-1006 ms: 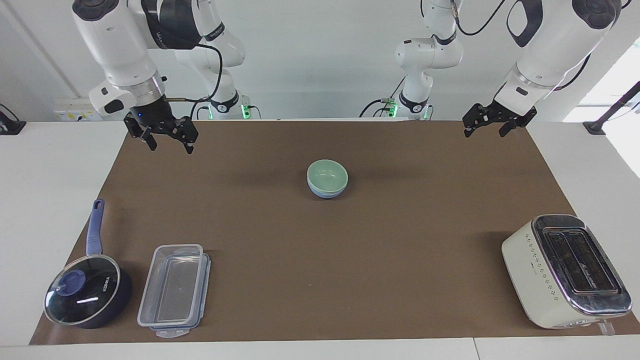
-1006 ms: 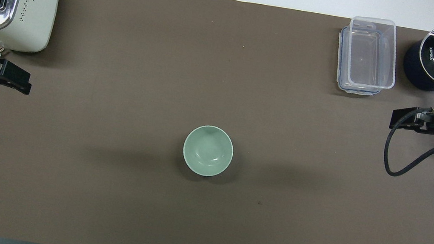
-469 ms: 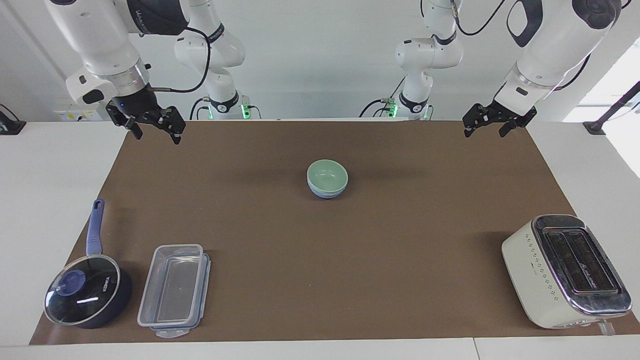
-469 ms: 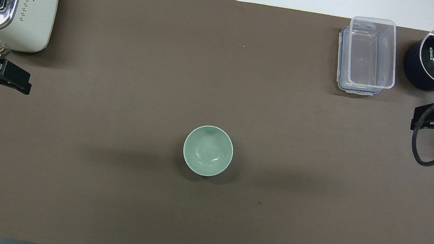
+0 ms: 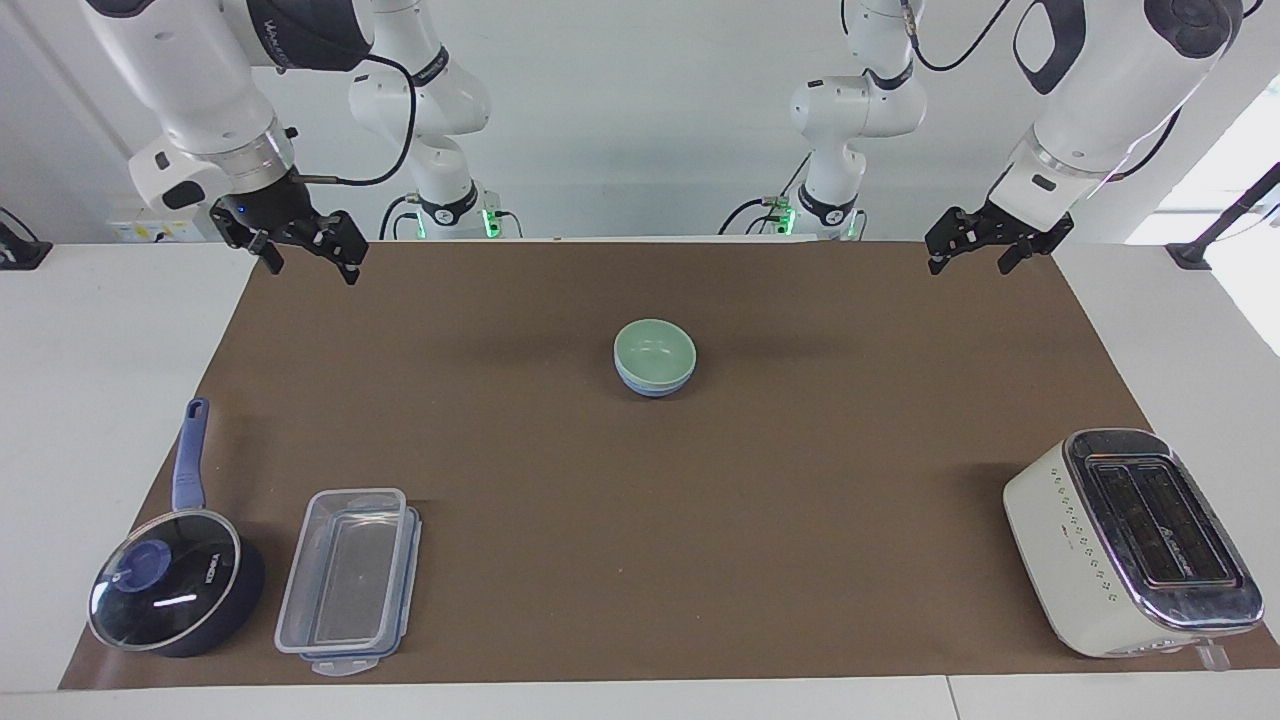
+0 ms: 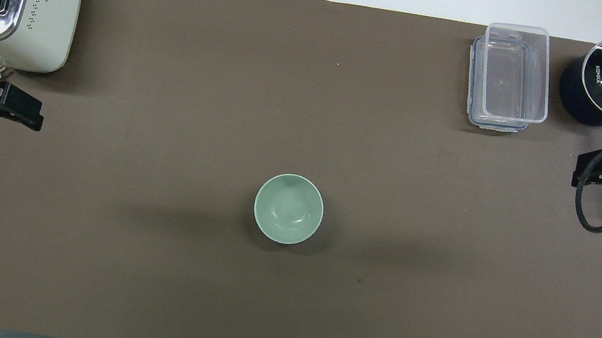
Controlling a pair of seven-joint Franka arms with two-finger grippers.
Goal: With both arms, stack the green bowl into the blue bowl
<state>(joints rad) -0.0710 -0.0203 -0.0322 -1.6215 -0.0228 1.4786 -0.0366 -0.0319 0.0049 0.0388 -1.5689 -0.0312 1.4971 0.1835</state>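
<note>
The green bowl [image 5: 655, 348] sits nested inside the blue bowl [image 5: 652, 388] in the middle of the brown mat, and only the blue bowl's lower wall shows beneath it. In the overhead view the green bowl [image 6: 288, 209] hides the blue bowl. My right gripper [image 5: 311, 272] is open and empty, raised over the mat's corner at the right arm's end, and also shows in the overhead view [image 6: 585, 173]. My left gripper [image 5: 968, 267] is open and empty, raised over the mat's corner at the left arm's end, and also shows in the overhead view [image 6: 30, 115]. Both are well apart from the bowls.
A cream toaster [image 5: 1130, 540] stands at the left arm's end, farther from the robots than the bowls. A dark blue saucepan with glass lid [image 5: 175, 590] and a clear plastic container [image 5: 350, 580] stand at the right arm's end, also farther out.
My right gripper has risen and drawn back toward the right arm's end of the table, away from the bowls. The left gripper and the bowls have not moved.
</note>
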